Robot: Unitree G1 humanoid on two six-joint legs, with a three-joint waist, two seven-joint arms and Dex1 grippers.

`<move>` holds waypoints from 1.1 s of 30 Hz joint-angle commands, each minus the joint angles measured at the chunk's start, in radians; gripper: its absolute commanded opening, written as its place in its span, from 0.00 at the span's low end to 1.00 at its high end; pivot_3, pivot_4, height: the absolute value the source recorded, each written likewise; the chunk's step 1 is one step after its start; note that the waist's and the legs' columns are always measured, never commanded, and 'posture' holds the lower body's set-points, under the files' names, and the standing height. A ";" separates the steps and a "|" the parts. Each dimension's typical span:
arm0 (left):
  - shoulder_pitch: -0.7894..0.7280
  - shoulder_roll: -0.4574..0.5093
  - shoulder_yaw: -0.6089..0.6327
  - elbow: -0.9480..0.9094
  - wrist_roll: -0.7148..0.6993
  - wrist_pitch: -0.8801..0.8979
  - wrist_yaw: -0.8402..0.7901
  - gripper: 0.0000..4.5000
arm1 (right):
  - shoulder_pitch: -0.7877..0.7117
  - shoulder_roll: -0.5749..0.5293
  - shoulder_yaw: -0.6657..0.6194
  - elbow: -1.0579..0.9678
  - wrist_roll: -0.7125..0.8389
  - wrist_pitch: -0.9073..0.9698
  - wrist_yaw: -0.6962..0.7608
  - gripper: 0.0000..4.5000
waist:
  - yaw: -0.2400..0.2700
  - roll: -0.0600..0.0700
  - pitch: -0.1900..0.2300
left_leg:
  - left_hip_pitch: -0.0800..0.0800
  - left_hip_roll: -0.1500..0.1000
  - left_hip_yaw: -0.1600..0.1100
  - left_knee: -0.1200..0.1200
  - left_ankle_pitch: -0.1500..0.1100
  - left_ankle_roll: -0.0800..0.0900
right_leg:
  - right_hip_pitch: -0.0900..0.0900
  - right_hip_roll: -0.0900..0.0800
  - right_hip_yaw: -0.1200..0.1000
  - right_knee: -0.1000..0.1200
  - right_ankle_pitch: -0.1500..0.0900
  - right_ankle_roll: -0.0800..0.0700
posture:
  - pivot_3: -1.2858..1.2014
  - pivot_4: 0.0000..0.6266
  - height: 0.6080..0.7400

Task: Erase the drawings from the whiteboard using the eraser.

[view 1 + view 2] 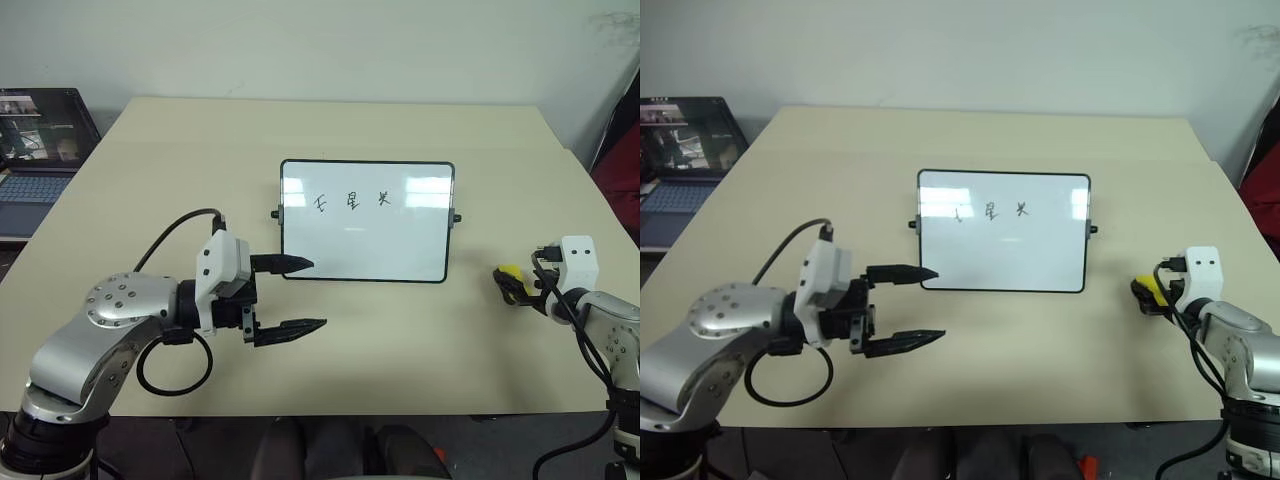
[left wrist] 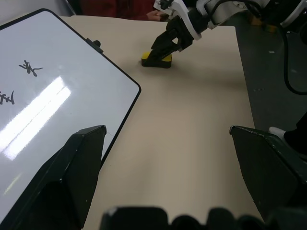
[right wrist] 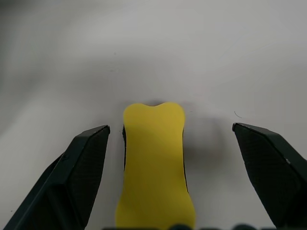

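Step in hand, as I read it: grasping the eraser (image 3: 154,163) — small oblong block, bright yellow top, black underside. It lies flat on the beige tabletop (image 1: 400,350), well to the right of the whiteboard (image 1: 365,222), a small glossy white rectangle in a thin black rounded frame standing mid-table.

Right gripper (image 3: 170,179) is spread wide and empty, black fingers straddling the eraser, one on each long side, nothing touching yet. The block sits closer to one finger than the other, so I'd shift sideways to centre it before closing; otherwise the near finger hits first and skews it. Go low enough to catch the black base, not just the yellow cap, and close across the narrow waist. A square grip matters, since the black face has to meet the board flat.

Left gripper (image 1: 290,297) is also open and holds nothing; it hovers just off the board's lower-left corner, one fingertip overlapping the frame edge in the head views — contact I can't confirm. Probably there to brace the board.

The drawings (image 1: 351,200) — three small black marker scribbles in a row on the upper half — are untouched.
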 commanded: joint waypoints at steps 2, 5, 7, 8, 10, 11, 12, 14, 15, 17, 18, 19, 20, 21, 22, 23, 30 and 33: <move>-0.007 -0.003 0.007 -0.017 0.000 -0.022 -0.009 1.00 | -0.019 -0.018 0.011 0.011 -0.021 -0.029 0.014 1.00 | 0.000 0.000 0.000 | 0.000 0.000 0.000 0.000 0.000 0.000 | 0.000 0.000 0.000 0.000 0.000 0.000 | 0.52 0.24 1.00; -0.016 0.000 0.002 -0.019 0.000 -0.015 -0.007 1.00 | -0.023 -0.013 0.015 0.017 -0.026 -0.033 0.015 0.91 | 0.000 0.000 0.000 | 0.000 0.000 0.000 0.000 0.000 0.000 | 0.000 0.000 0.000 0.000 0.000 0.000 | 0.52 0.24 1.00; -0.025 0.001 0.000 -0.032 -0.008 -0.001 0.003 1.00 | -0.027 -0.010 0.014 0.020 -0.027 -0.034 0.014 0.79 | 0.000 0.000 0.000 | 0.000 0.000 0.000 0.000 0.000 0.000 | 0.000 0.000 0.000 0.000 0.000 0.000 | 0.52 0.24 1.00; -0.027 0.001 0.000 -0.036 -0.010 0.003 0.007 1.00 | -0.028 -0.009 0.013 0.021 -0.029 -0.034 0.014 0.71 | 0.000 0.000 0.000 | 0.000 0.000 0.000 0.000 0.000 0.000 | 0.000 0.000 0.000 0.000 0.000 0.000 | 0.52 0.24 1.00; -0.034 0.000 -0.002 -0.043 -0.014 0.012 0.015 1.00 | -0.031 -0.004 0.011 0.023 -0.030 -0.032 0.016 0.54 | 0.000 0.000 0.000 | 0.000 0.000 0.000 0.000 0.000 0.000 | 0.000 0.000 0.000 0.000 0.000 0.000 | 0.52 0.24 1.00; -0.036 -0.001 -0.003 -0.044 -0.015 0.015 0.018 1.00 | -0.033 -0.002 0.011 0.025 -0.033 -0.033 0.015 0.46 | 0.000 0.000 0.000 | 0.000 0.000 0.000 0.000 0.000 0.000 | 0.000 0.000 0.000 0.000 0.000 0.000 | 0.52 0.24 1.00; -0.037 -0.002 -0.005 -0.045 -0.015 0.017 0.020 1.00 | -0.033 -0.001 0.011 0.026 -0.035 -0.033 0.015 0.38 | 0.000 0.000 0.000 | 0.000 0.000 0.000 0.000 0.000 0.000 | 0.000 0.000 0.000 0.000 0.000 0.000 | 0.52 0.24 1.00; -0.041 -0.004 -0.010 -0.059 -0.019 0.029 0.033 1.00 | -0.034 0.003 0.009 0.028 -0.036 -0.033 0.015 0.27 | 0.000 0.000 0.000 | 0.000 0.000 0.000 0.000 0.000 0.000 | 0.000 0.000 0.000 0.000 0.000 0.000 | 0.52 0.24 1.00; -0.041 -0.004 -0.009 -0.070 -0.024 0.040 0.044 1.00 | -0.034 0.008 0.007 0.027 -0.034 -0.032 0.014 0.27 | 0.000 0.000 0.000 | 0.000 0.000 0.000 0.000 0.000 0.000 | 0.000 0.000 0.000 0.000 0.000 0.000 | 0.52 0.24 1.00; -0.041 -0.006 -0.012 -0.090 -0.031 0.059 0.064 1.00 | -0.033 0.014 0.001 0.020 -0.029 -0.030 0.012 0.27 | 0.000 0.000 0.000 | 0.000 0.000 0.000 0.000 0.000 0.000 | 0.000 0.000 0.000 0.000 0.000 0.000 | 0.52 0.24 1.00; -0.040 -0.008 -0.012 -0.097 -0.034 0.067 0.073 1.00 | -0.032 0.016 -0.002 0.014 -0.027 -0.028 0.011 0.27 | 0.000 0.000 0.000 | 0.000 0.000 0.000 0.000 0.000 0.000 | 0.000 0.000 0.000 0.000 0.000 0.000 | 0.52 0.24 1.00; -0.039 -0.009 -0.013 -0.103 -0.034 0.073 0.081 1.00 | -0.032 0.017 -0.007 0.009 -0.024 -0.028 0.010 0.27 | 0.000 0.000 0.000 | 0.000 0.000 0.000 0.000 0.000 0.000 | 0.000 0.000 0.000 0.000 0.000 0.000 | 0.52 0.24 1.00; -0.035 -0.010 -0.012 -0.110 -0.035 0.076 0.088 1.00 | -0.030 0.018 -0.014 -0.001 -0.021 -0.027 0.009 0.27 | 0.000 0.000 0.000 | 0.000 0.000 0.000 0.000 0.000 0.000 | 0.000 0.000 0.000 0.000 0.000 0.000 | 0.52 0.24 1.00; -0.029 -0.012 -0.010 -0.117 -0.035 0.080 0.095 1.00 | -0.027 0.019 -0.021 -0.012 -0.018 -0.027 0.008 0.27 | 0.000 0.000 0.000 | 0.000 0.000 0.000 0.000 0.000 0.000 | 0.000 0.000 0.000 0.000 0.000 0.000 | 0.52 0.24 1.00; -0.023 -0.016 -0.007 -0.117 -0.032 0.082 0.105 1.00 | -0.022 0.016 -0.025 -0.032 -0.020 -0.033 0.008 0.27 | 0.000 0.000 0.000 | 0.000 0.000 0.000 0.000 0.000 0.000 | 0.000 0.000 0.000 0.000 0.000 0.000 | 0.52 0.24 1.00; -0.018 -0.021 -0.004 -0.114 -0.030 0.082 0.116 1.00 | -0.017 0.011 -0.027 -0.053 -0.023 -0.037 0.008 0.27 | 0.000 0.000 0.000 | 0.000 0.000 0.000 0.000 0.000 0.000 | 0.000 0.000 0.000 0.000 0.000 0.000 | 0.52 0.24 1.00; 0.020 -0.045 0.029 -0.113 -0.014 0.079 0.188 1.00 | 0.019 0.000 -0.047 -0.230 -0.010 -0.002 0.012 0.27 | 0.000 0.001 0.000 | 0.000 0.000 0.000 0.000 0.000 0.000 | 0.000 0.000 0.000 0.000 0.000 0.000 | 0.52 0.24 1.00; 0.042 -0.057 0.070 -0.117 0.005 0.078 0.256 1.00 | 0.057 0.004 -0.043 -0.311 0.002 0.022 0.019 0.27 | 0.001 0.001 0.000 | 0.000 0.000 -0.001 0.000 0.000 0.000 | 0.000 0.000 0.000 0.000 0.000 0.000 | 0.52 0.24 1.00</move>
